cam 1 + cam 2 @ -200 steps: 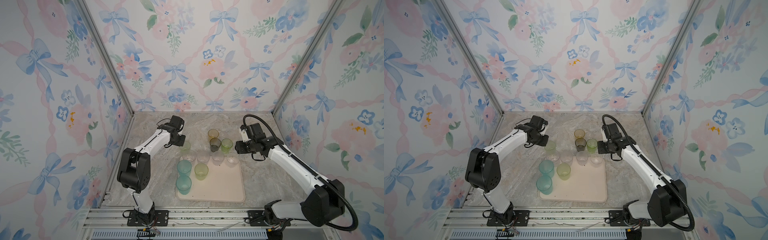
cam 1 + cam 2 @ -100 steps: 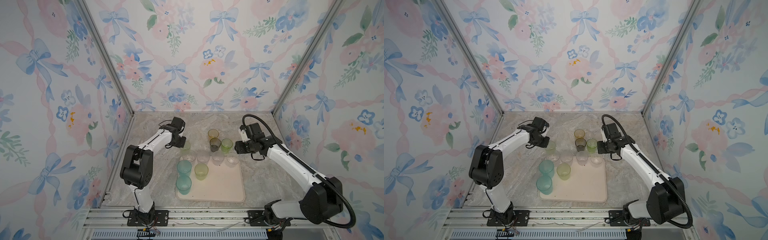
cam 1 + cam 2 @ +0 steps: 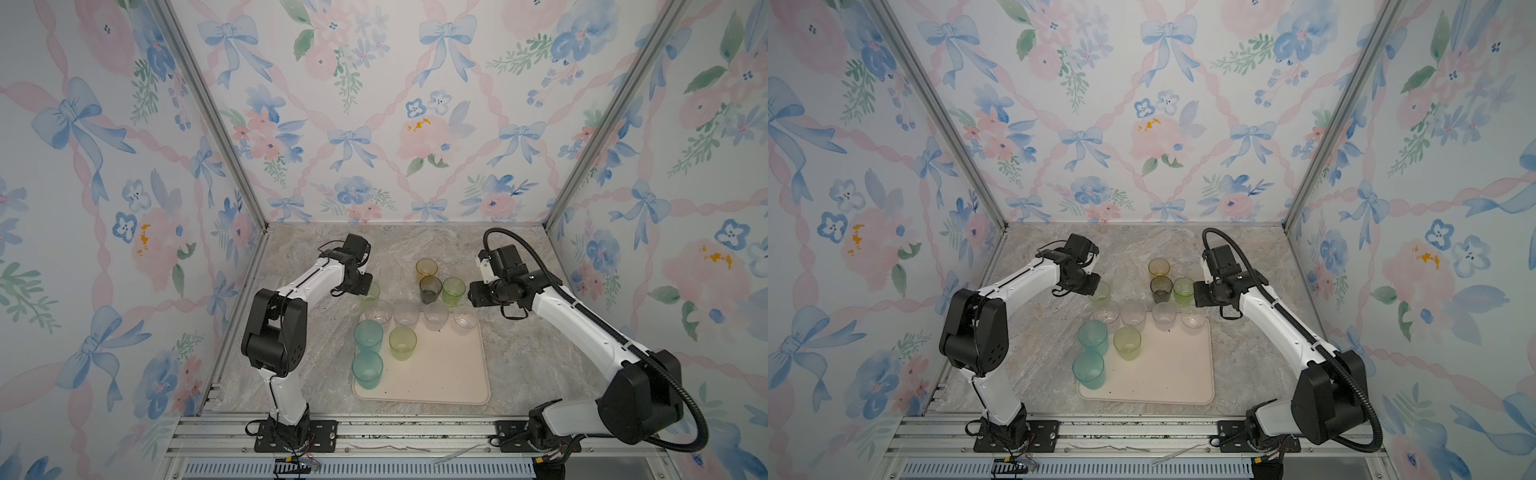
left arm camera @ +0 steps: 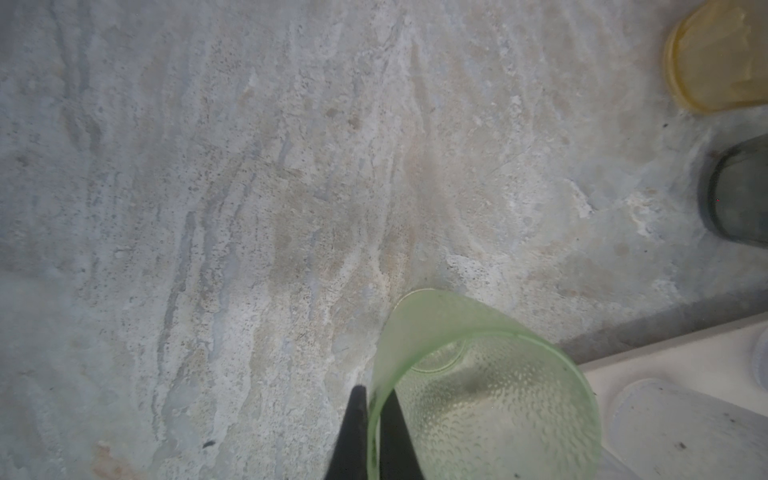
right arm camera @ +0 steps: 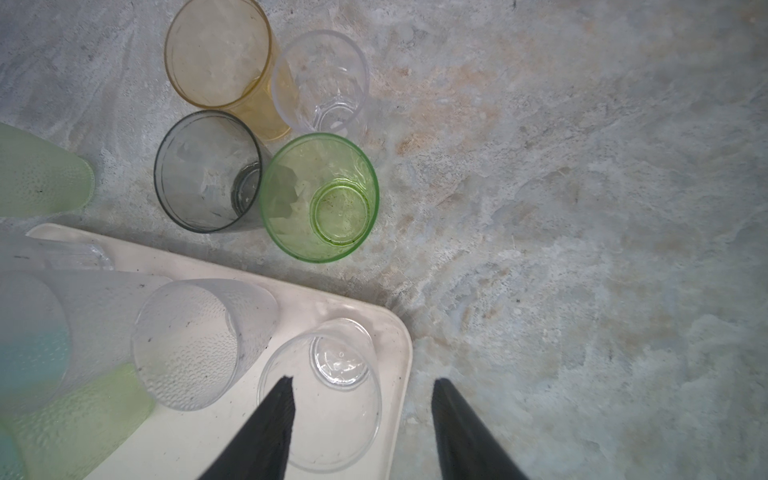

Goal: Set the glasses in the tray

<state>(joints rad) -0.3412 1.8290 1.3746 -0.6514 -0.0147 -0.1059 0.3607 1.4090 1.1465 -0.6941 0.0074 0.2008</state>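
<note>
Pale green glass (image 4: 490, 407) — rim between tight left jaws

No writing to read

We find no text, label, brand, number or sign that can be read in any view. The wallpaper (image 3: 353, 137) carries only bows and flowers. The glasses (image 5: 319, 195) and the tray (image 3: 449, 374) are plain. Any marks on the arms are too small to tell.
</note>
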